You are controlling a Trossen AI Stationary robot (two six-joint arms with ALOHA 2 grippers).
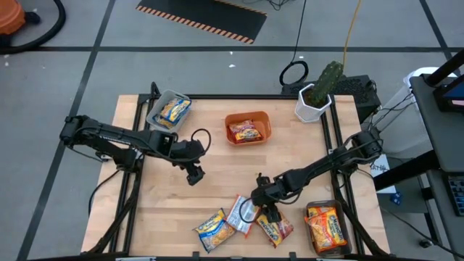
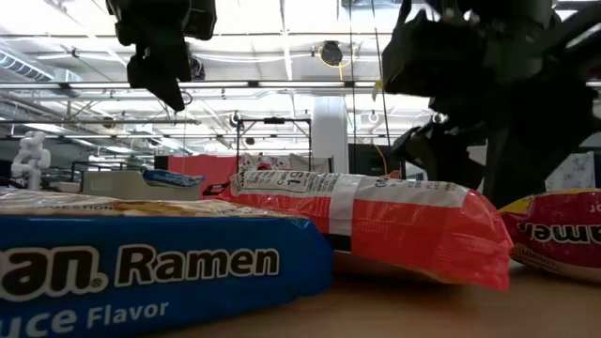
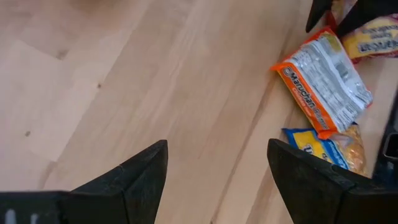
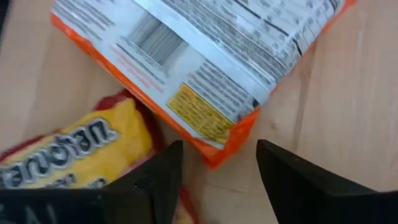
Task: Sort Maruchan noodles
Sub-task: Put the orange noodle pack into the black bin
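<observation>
Plainly legible in the low view, the blue packet point(image 2: 150, 268) at lower left reads "Ramen" with "Flavor" beneath it. Beside it lies an orange packet point(image 2: 376, 221) with small print on its pale back; the left wrist view catches "Maruchan" along that packet's orange edge point(image 3: 323, 81). A red-and-yellow packet point(image 2: 559, 230) sits at the low view's right edge.

From above, these three loose packets lie at the bottom centre of the bench point(image 1: 217, 170): blue-yellow point(image 1: 213, 229), orange point(image 1: 241, 214), red-yellow point(image 1: 275, 228). Other packets sit in bins: two in the grey bin point(image 1: 168, 110) at upper left, one in the orange bin point(image 1: 247, 127) at top centre, two in the clear bin point(image 1: 326, 226) at lower right. A potted cactus point(image 1: 319, 90) stands at the upper right corner.

The right claw point(image 4: 214, 165) hangs just over the orange packet's corner, fingers parted, gripping nothing. The left claw point(image 1: 193, 176) hovers over bare wood left of centre, fingers well apart and empty.
</observation>
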